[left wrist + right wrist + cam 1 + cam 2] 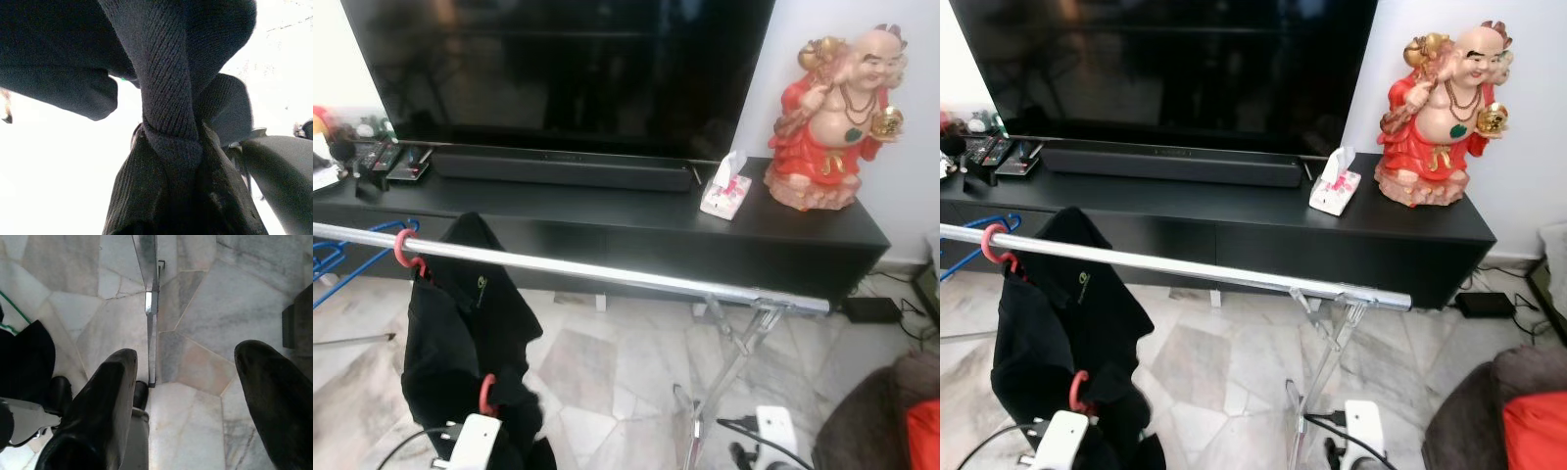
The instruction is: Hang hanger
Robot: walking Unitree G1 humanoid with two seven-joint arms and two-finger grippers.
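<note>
The red hanger (406,250) hooks over the silver rail (607,271) near its left end, the black garment (460,333) drooping off it. Your left pincer (178,161) is holding a second black garment on its own red hanger, not yet on the rail. Hang it first, then retreat. Your right pincer (188,401) hangs spread above the marble floor (195,308), idle near the rack leg (151,308); avoid knocking it.
</note>
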